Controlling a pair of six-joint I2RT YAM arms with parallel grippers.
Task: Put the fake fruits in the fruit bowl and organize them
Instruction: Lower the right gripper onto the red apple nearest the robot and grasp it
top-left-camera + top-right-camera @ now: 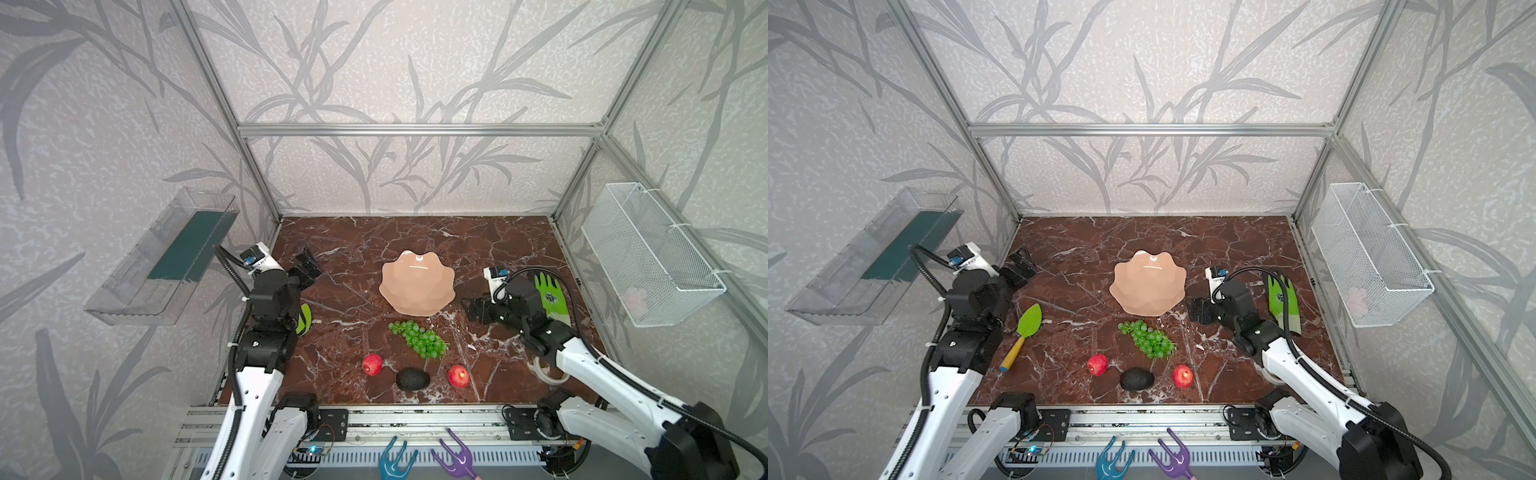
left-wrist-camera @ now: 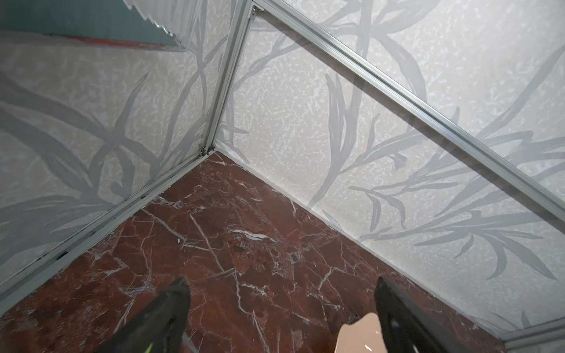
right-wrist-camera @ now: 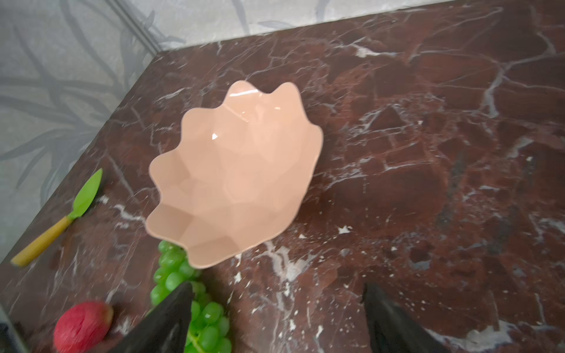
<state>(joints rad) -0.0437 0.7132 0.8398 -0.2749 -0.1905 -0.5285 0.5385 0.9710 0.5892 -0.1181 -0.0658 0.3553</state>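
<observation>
We find one fruit bowl standing empty at centre. The left gripper and right gripper both gape wide, gripping nothing. We would lift the one grape bunch, lying just before the bowl, by its thick middle first; then one avocado; lastly two apples flanking it, setting each low inside so nothing rolls.
</observation>
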